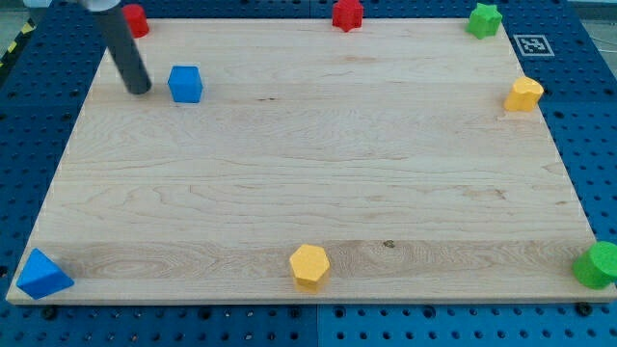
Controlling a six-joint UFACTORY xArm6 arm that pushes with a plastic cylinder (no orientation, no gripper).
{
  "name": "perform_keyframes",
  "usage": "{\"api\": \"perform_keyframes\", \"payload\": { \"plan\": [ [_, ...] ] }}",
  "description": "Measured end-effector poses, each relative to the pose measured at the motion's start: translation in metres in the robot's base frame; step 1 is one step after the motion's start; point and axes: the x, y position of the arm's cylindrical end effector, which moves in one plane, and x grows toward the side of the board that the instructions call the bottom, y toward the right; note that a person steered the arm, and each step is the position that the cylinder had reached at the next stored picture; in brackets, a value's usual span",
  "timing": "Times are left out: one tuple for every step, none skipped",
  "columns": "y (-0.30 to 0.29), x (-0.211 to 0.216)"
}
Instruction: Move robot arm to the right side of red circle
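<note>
No jaws are fitted; my tip [140,90] is set near the surface's [318,173] top-left corner, between the red circle [136,20] and the blue cube [185,84], seemingly approaching the circle's right side.

The blue cube [185,84] crowds my tip [140,90] near the board's top-left corner, just below the red circle [136,19].

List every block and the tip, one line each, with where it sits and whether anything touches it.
my tip: left of blue cube, small gap
red circle: top left, partly behind rod
blue cube: untouched
red star: top edge
green star: top right
yellow block: right edge
yellow hexagon: bottom edge
green block: bottom right
blue triangle: bottom left
</note>
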Motion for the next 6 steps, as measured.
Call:
{"api": "perform_keyframes", "payload": {
  "plan": [
    [0.029,-0.025],
    [0.073,-0.028],
    [0.120,-0.018],
    [0.123,-0.031],
    [0.094,-0.084],
    [0.062,-0.137]
  ]
}}
